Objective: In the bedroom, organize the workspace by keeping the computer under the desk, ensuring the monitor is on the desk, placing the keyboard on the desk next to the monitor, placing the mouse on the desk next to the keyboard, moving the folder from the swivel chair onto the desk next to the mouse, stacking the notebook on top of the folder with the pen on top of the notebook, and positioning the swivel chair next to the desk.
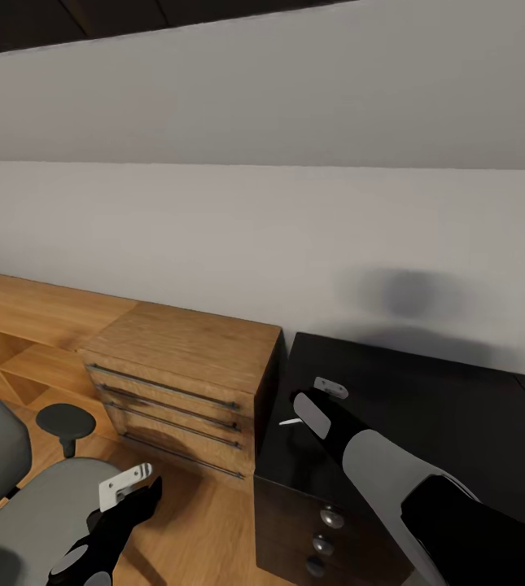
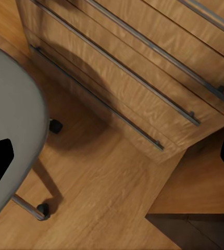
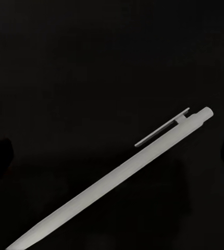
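The thin white pen (image 3: 117, 174) lies flat on the glossy black desk (image 1: 425, 407), close to its left end, where it shows as a small white sliver (image 1: 290, 422). My right gripper (image 1: 304, 400) hovers directly over it, open, its dark fingertips (image 3: 0, 156) wide apart on either side of the pen without touching it. The swivel chair's grey seat (image 1: 38, 517) sits at the lower left, with a black armrest (image 1: 65, 422). My left gripper (image 1: 136, 488) hangs open and empty just off the seat's edge (image 2: 13, 120), above the wooden floor.
A low light-wood chest of drawers (image 1: 185, 374) with long metal handles stands against the desk's left end. The desk's dark drawers have round silver knobs (image 1: 331, 517). Chair casters (image 2: 43, 210) rest on the floor. A low wooden shelf (image 1: 26, 325) runs along the white wall.
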Motion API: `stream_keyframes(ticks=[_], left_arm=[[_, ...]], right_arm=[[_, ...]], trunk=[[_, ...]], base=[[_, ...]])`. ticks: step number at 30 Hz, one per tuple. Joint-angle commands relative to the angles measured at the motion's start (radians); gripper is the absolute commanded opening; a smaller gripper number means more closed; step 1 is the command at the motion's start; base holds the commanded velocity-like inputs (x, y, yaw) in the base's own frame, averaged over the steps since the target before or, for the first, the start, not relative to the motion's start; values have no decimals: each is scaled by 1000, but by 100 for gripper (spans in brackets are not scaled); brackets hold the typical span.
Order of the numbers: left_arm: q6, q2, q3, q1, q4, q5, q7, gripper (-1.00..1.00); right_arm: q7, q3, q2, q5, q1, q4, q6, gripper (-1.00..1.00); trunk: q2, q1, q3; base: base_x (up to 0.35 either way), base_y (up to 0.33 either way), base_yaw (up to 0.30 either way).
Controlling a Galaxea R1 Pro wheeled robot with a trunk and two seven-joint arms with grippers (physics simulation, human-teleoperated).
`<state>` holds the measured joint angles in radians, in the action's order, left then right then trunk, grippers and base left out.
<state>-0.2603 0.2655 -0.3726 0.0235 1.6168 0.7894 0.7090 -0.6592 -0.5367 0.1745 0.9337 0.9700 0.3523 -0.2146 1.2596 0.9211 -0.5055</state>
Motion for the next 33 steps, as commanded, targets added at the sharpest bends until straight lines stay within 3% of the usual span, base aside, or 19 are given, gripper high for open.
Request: stream_keyframes(ticks=[1,19,30,33], left_arm=[[-3,1,-2,1,2,5,7,100],[-1,1,7,1,2,5,7,100],[0,1,7,1,2,4,7,100],[0,1,8,1,2,4,7,100]], right_arm=[[-7,-4,0,-1,1,1,-8,100],[-16,-1,0,0,1,-10,-21,100],[-29,-1,0,0,1,-12,-21,100],[-29,-2,0,0,1,-12,-21,100]], trunk=[[1,0,-1],[1,0,-1],[78,42,-36],[78,42,-36]], base=[[0,0,0],[0,0,0],[0,0,0],[0,0,0]])
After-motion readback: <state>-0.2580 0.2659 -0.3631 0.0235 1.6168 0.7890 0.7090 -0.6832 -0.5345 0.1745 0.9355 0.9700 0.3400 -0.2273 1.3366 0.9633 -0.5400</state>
